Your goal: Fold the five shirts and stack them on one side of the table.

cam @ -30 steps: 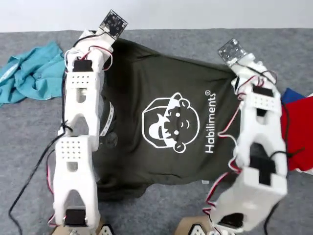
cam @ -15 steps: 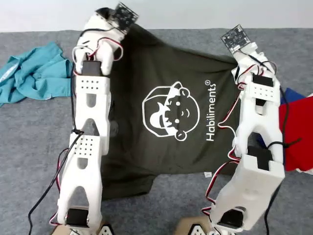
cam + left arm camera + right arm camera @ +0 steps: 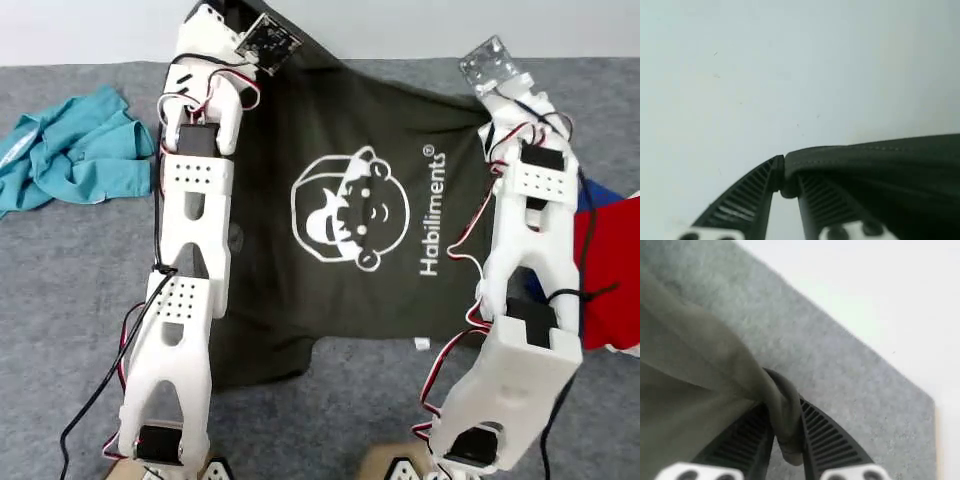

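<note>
A dark olive shirt (image 3: 360,210) with a white cartoon print lies spread over the middle of the grey table, stretched between both arms at the far edge. My left gripper (image 3: 782,182) is shut on the shirt's hem (image 3: 875,160), lifted against the white wall. My right gripper (image 3: 785,440) is shut on a bunched fold of the same shirt (image 3: 695,370) well above the grey mat (image 3: 840,365). In the high view the left arm (image 3: 195,200) and right arm (image 3: 530,220) flank the shirt. A crumpled teal shirt (image 3: 70,150) lies at the left. A red shirt (image 3: 605,270) lies at the right.
A blue garment (image 3: 598,192) peeks from under the red one at the right edge. Bare grey mat (image 3: 60,330) shows at the near left. The white wall (image 3: 400,25) runs along the table's far edge.
Both arms have moved toward the far edge, pulling the olive shirt's held end with them. The shirt has slid away from the near side and lies flatter.
</note>
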`<state>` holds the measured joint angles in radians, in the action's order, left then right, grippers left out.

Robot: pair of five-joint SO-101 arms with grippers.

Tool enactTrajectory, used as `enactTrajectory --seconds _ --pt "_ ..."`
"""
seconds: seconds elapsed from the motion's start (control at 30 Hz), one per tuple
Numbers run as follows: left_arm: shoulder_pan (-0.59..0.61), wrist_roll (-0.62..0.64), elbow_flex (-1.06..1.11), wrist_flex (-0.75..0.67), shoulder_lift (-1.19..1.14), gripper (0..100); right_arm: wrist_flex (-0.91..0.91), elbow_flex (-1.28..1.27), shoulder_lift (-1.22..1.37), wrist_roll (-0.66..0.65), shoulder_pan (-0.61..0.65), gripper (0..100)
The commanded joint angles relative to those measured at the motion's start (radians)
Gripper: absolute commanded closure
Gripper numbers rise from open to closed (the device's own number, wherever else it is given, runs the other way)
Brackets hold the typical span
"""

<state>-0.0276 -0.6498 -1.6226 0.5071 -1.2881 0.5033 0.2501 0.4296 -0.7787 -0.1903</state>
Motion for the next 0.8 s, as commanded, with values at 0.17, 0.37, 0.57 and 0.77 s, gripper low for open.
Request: enactTrajectory --seconds 0.17,0.37,0.57,0.77 --pt "0.018 -0.011 -0.027 0.104 0.026 100 0.007 0.127 -0.030 0.008 0.004 98.9" --pt "0.014 -0.012 -0.028 0.342 0.029 100 0.137 0.127 0.001 -0.084 0.033 98.8" --pt "0.017 -0.141 -0.056 0.772 0.068 100 0.318 0.129 0.007 -0.114 0.036 98.8" --pt "0.017 -0.201 -0.056 1.143 0.153 100 0.453 0.132 -0.012 -0.115 0.035 98.8"
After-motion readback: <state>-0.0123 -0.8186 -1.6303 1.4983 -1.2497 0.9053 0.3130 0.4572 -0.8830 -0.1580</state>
